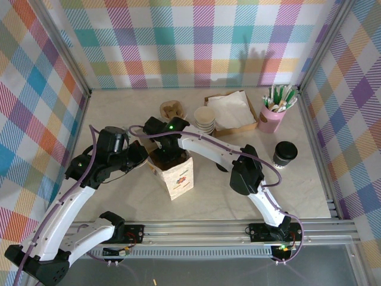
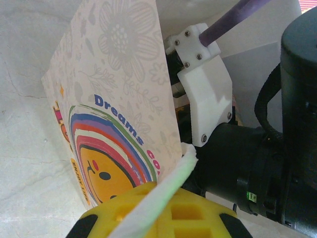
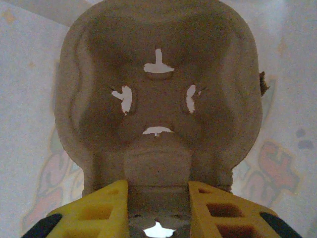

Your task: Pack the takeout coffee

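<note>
The takeout coffee [image 1: 285, 154], a black cup with a black lid, stands alone at the right of the table. A printed paper bag [image 1: 177, 176] stands upright at the centre. My left gripper [image 1: 144, 161] is at the bag's left rim. In the left wrist view the gripper [image 2: 163, 198] is shut on the bag's white twisted handle [image 2: 171, 181], beside the smiley print [image 2: 106, 158]. My right gripper [image 1: 167, 155] reaches down into the bag's mouth. In the right wrist view the gripper [image 3: 158, 186] is shut on a brown pulp cup carrier [image 3: 158, 64] inside the bag.
A stack of lidless cream cups [image 1: 205, 119] stands behind the bag. Next to it are a cardboard tray of napkins [image 1: 232, 110] and a pink holder of sticks [image 1: 271, 118]. More brown carriers [image 1: 172, 109] lie at the back. Plaid walls enclose three sides.
</note>
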